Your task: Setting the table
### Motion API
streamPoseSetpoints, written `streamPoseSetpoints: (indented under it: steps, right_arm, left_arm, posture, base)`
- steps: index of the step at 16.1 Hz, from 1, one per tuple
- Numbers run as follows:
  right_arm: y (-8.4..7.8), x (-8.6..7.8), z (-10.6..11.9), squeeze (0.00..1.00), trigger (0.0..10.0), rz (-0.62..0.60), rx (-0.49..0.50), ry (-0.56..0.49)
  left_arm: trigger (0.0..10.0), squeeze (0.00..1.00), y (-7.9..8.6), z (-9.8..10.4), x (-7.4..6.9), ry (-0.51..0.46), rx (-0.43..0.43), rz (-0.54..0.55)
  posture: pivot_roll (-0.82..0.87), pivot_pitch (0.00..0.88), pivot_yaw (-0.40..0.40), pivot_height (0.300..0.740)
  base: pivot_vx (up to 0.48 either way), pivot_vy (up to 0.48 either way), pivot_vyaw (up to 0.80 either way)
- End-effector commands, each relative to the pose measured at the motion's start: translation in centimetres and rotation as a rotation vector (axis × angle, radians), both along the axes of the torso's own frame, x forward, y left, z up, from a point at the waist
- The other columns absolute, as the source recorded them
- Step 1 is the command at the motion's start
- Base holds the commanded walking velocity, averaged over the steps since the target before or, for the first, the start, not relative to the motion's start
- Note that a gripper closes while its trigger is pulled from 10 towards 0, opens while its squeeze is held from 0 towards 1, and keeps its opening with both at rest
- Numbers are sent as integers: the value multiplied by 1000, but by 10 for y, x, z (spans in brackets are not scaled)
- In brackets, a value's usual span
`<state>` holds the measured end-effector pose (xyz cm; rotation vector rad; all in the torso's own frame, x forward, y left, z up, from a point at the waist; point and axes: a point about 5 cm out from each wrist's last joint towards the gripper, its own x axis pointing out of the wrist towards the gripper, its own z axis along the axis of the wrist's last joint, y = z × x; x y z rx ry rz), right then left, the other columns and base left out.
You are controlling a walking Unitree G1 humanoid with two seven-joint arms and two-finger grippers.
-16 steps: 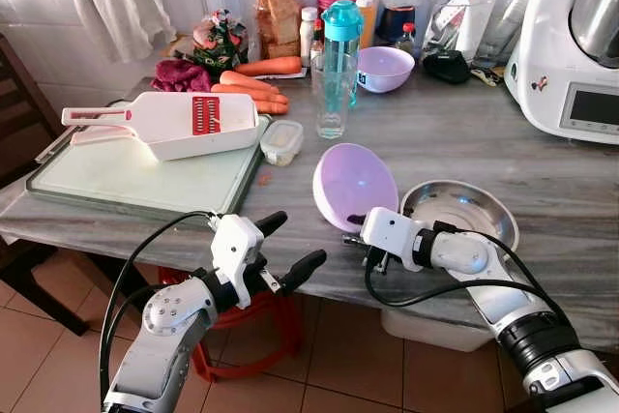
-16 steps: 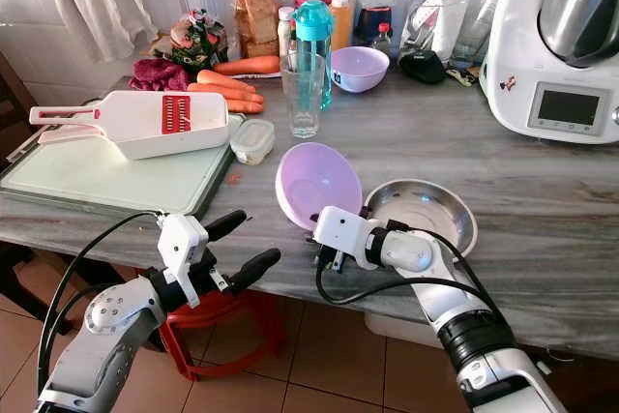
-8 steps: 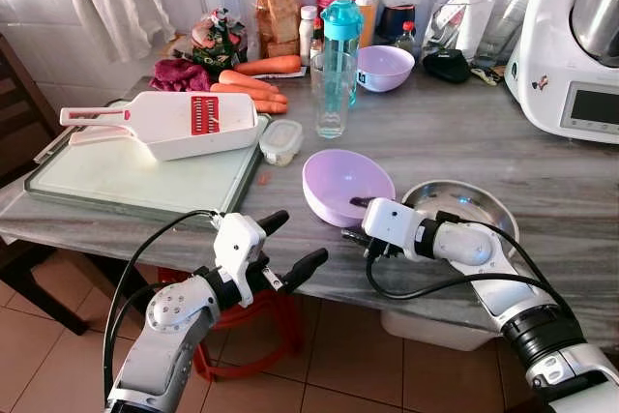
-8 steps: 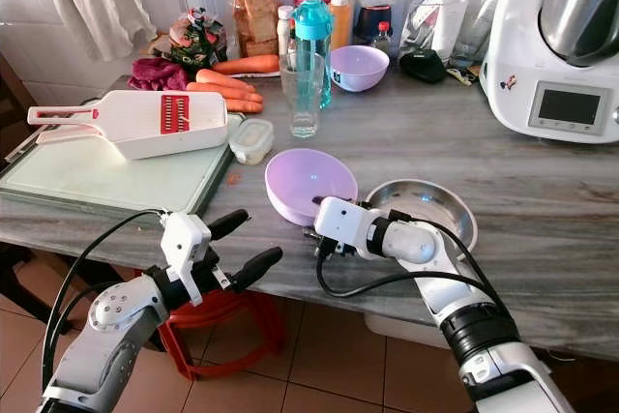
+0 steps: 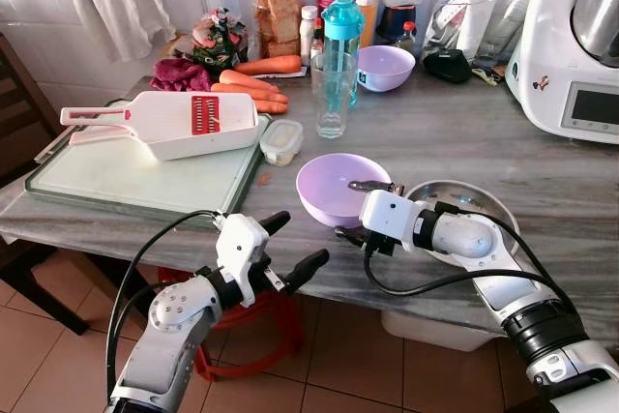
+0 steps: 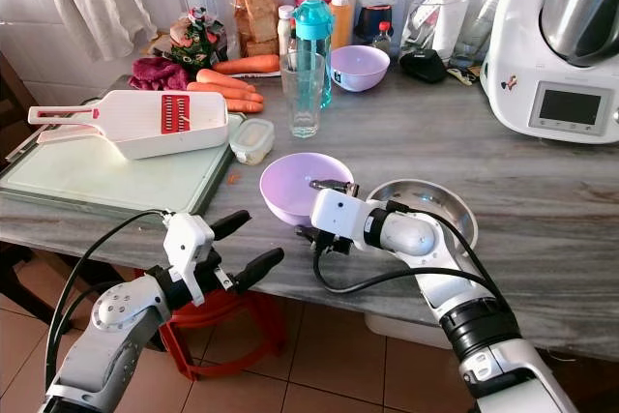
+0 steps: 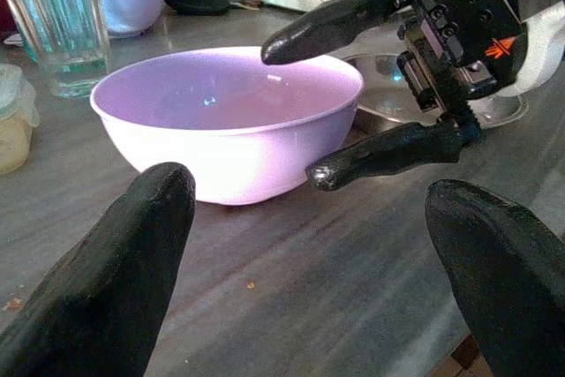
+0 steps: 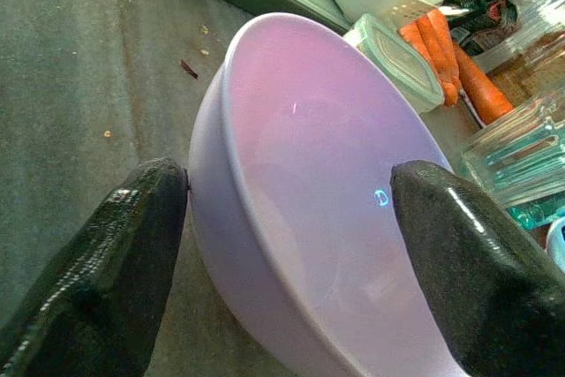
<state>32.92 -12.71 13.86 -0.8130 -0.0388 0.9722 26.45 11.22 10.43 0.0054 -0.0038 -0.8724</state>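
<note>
The lilac bowl [image 5: 340, 187] sits upright on the grey counter [image 5: 542, 181], near its front edge, and serves as the landmark here. The right gripper [image 5: 360, 210] straddles the bowl's near-right rim, one finger [image 7: 331, 22] over the inside and the other [image 7: 388, 153] low against the outer wall; the fingers stand spread around the wall, released rather than clenched. Just right of the bowl, partly behind the right arm, lies a steel plate [image 5: 484, 202]. Behind the bowl stands a glass [image 5: 332, 94], and to the bowl's left-rear a small lidded tub [image 5: 281, 141] sits beside the cutting board [image 5: 126, 171], which carries a white slicer [image 5: 184, 123]. The left gripper [image 5: 288, 247] hovers in front of the bowl, off the counter edge, its fingers wide apart and holding nothing.
</note>
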Motion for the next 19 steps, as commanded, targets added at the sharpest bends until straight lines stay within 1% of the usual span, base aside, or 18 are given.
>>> streamPoseSetpoints:
  steps: [1, 3, 4, 5, 6, 7, 8, 9, 11, 13, 15, 16, 18, 19]
  right_arm:
    - [0, 1, 9, 1000, 10000, 2, 15, -25]
    - [2, 4, 20, 1000, 10000, -51, 90, -78]
    - [2, 4, 24, 1000, 10000, -60, 94, -114]
    - [3, 3, 28, 1000, 10000, -89, 128, -144]
    - [0, 2, 32, 1000, 10000, -155, 187, -165]
    - [-7, 2, 35, 1000, 10000, -238, 244, -161]
    - [-10, 0, 35, 1000, 10000, -263, 262, -163]
    - [-10, 0, 35, 1000, 10000, -263, 262, -163]
    - [-21, -10, 37, 1000, 10000, -353, 296, -191]
    - [-29, -18, 37, 1000, 10000, -417, 311, -199]
    - [-31, -20, 39, 1000, 10000, -437, 324, -201]
    - [-31, -21, 42, 1000, 10000, -458, 350, -192]
    - [-33, -24, 40, 1000, 10000, -480, 321, -182]
    - [-37, -26, 37, 1000, 10000, -514, 306, -168]
  left_arm:
    - [10000, 0, -1, 3, 3, -15, 7, -6]
    - [10000, 0, -1, 4, 3, -17, 5, -4]
    - [10000, 0, -2, 4, 3, -18, 3, -3]
    - [10000, 0, -2, 4, 3, -19, 2, -3]
    - [10000, 0, -3, 4, 2, -20, 2, -3]
    - [10000, 0, -4, 4, 2, -15, -11, -17]
    - [10000, 0, -4, 4, 1, -14, -11, -18]
    - [10000, 0, -4, 4, 1, -14, -11, -18]
    - [10000, 0, -3, 3, 1, -10, -8, -23]
    - [10000, 0, -4, 4, 3, -14, -10, -27]
    - [10000, 0, -5, 4, 3, -15, -12, -29]
    - [10000, 0, -6, 3, 3, -15, -13, -30]
    - [10000, 0, -7, 3, 2, -17, -12, -29]
    - [10000, 0, -6, 3, 2, -19, -9, -28]
  posture:
    - [-32, 25, 50, 740]
    - [-33, 25, 46, 740]
    - [-33, 25, 46, 740]
    - [-34, 24, 43, 740]
    - [-32, 23, 41, 740]
    - [-33, 24, 41, 740]
    - [-33, 24, 41, 740]
    - [-33, 24, 41, 740]
    - [-50, 28, 48, 740]
    - [-57, 29, 48, 740]
    - [-65, 29, 47, 740]
    - [-65, 28, 45, 740]
    - [-62, 27, 41, 740]
    - [-58, 26, 36, 740]
  base:
    - [0, 0, 0]
    - [0, 0, 0]
    - [0, 0, 0]
    - [0, 0, 0]
    - [0, 0, 0]
    - [0, 0, 0]
    - [0, 0, 0]
    - [0, 0, 0]
    - [0, 0, 0]
    - [0, 0, 0]
    - [0, 0, 0]
    - [0, 0, 0]
    - [0, 0, 0]
    - [0, 0, 0]
